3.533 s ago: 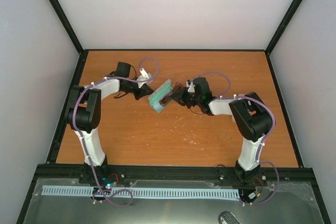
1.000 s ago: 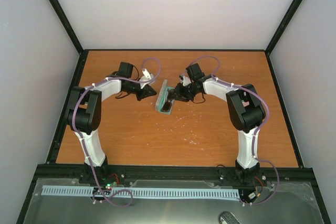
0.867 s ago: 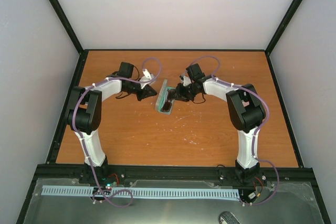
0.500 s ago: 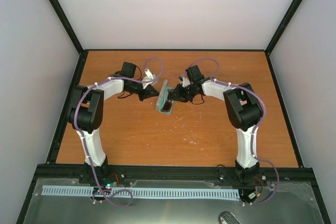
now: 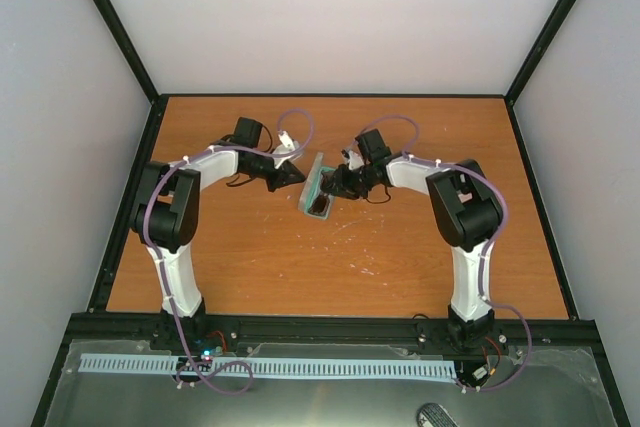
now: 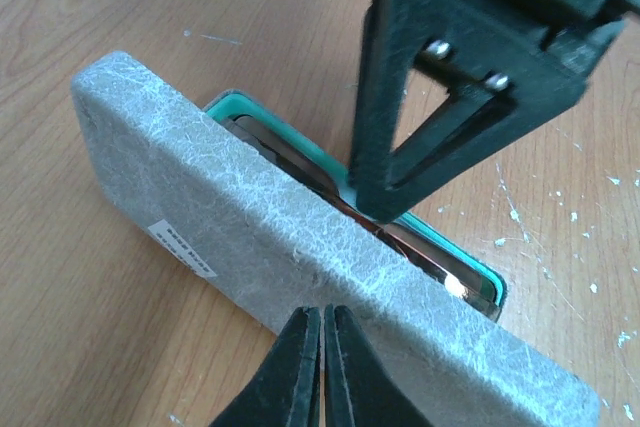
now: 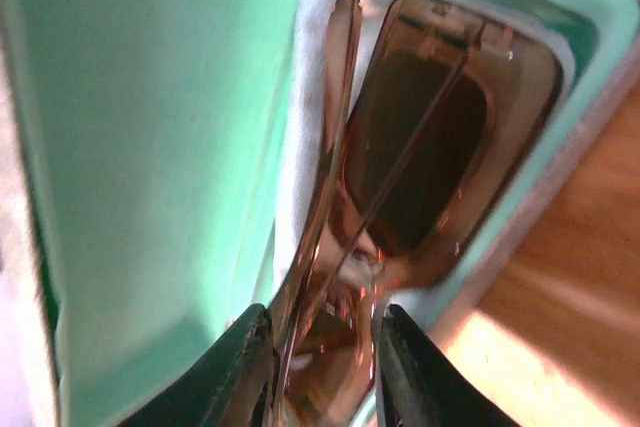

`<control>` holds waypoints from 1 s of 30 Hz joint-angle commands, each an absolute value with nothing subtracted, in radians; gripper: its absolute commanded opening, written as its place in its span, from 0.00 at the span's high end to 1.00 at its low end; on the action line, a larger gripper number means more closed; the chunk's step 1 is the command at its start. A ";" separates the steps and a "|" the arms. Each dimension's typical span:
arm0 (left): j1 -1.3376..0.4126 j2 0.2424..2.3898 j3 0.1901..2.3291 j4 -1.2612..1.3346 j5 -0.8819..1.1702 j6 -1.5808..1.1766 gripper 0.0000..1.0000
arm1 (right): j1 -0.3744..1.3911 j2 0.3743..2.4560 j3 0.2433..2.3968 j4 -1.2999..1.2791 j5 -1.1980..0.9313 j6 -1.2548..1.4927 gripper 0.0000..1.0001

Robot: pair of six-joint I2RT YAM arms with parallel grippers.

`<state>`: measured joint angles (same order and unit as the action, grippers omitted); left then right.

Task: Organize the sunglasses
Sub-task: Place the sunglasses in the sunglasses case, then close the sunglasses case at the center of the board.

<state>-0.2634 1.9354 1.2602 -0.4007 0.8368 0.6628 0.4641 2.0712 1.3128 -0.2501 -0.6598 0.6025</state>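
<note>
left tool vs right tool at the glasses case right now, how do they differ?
Left tool is shut and holds nothing; right tool is partly open around the brown-tinted thin-framed sunglasses. Left tool's tip sits at the outside of the raised lid of the grey textured oblong case; right tool reaches inside, beside the teal lining. Shared: both are black and meet at the same case from opposite sides.

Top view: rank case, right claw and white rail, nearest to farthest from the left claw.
1. The case, just right of the left claw.
2. The right claw, across the case, open at the sunglasses.
3. The white rail, far off at the near edge.
</note>
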 commanded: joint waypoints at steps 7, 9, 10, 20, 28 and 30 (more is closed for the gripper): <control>-0.278 1.958 1.312 -0.422 0.851 0.658 0.96 | 0.417 1.904 1.195 -0.248 -0.545 0.593 0.80; -0.280 1.960 1.313 -0.423 0.851 0.654 0.96 | 0.416 1.922 1.186 -0.227 -0.532 0.602 0.83; -0.282 1.960 1.314 -0.422 0.849 0.654 0.96 | 0.417 1.936 1.188 -0.222 -0.528 0.603 0.85; -0.303 1.984 1.341 -0.431 0.842 0.646 0.96 | 0.424 2.038 1.197 -0.191 -0.520 0.605 0.94; -0.339 2.013 1.360 -0.431 0.836 0.635 0.96 | 0.437 2.054 1.187 -0.153 -0.529 0.613 0.95; -0.350 2.026 1.365 -0.431 0.835 0.632 0.96 | 0.439 2.056 1.185 -0.145 -0.534 0.614 0.95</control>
<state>-0.3161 1.9930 1.3228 -0.4202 0.8265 0.6464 0.4213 2.0319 1.2015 -0.1852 -0.5316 0.6106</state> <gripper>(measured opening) 0.036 0.049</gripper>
